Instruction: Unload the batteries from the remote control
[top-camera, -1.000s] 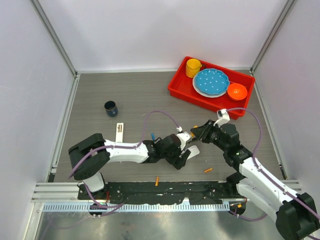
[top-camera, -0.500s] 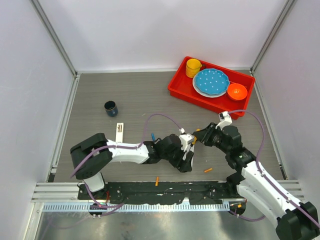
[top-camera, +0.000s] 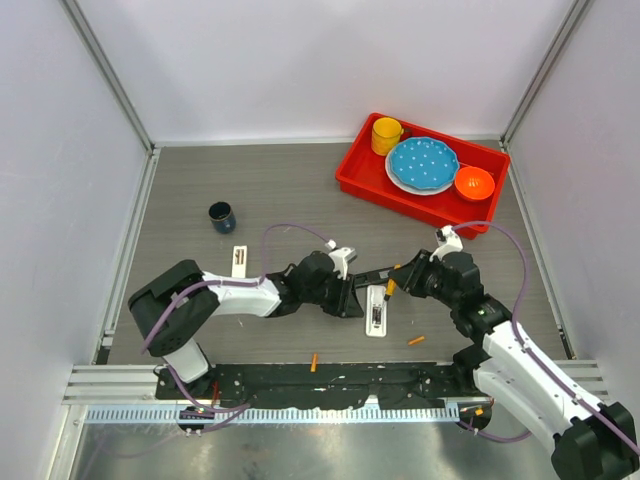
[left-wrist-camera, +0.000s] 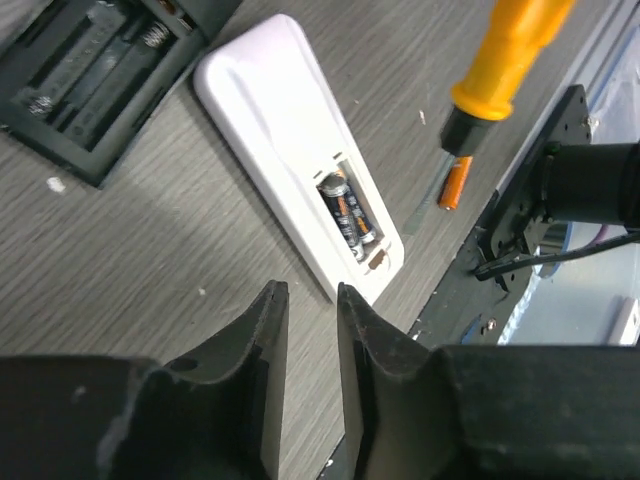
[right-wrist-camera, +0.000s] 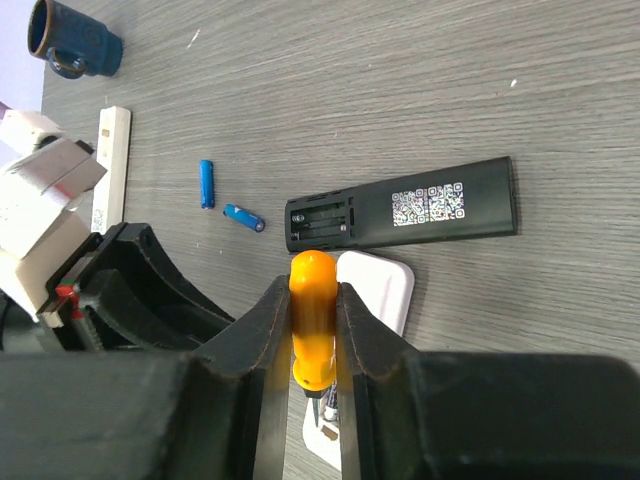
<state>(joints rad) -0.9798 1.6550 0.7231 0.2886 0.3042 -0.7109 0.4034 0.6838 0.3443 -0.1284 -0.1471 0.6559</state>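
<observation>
- Loose orange cell (top-camera: 416, 341): near right, already out.
- White remote (left-wrist-camera: 280, 140): centre, hatch up, two batteries (left-wrist-camera: 350, 212) seated inside (none lifted yet).
- Left gripper (left-wrist-camera: 308, 295): just pulled back leftward off the white remote, jaws narrowed to a slit, empty.
- Right gripper (right-wrist-camera: 312, 290): stays clamped on the screwdriver (left-wrist-camera: 505, 50), tip close by the hatch; prying looks next.
- Black remote (right-wrist-camera: 420, 210): farther, bay empty.
</observation>
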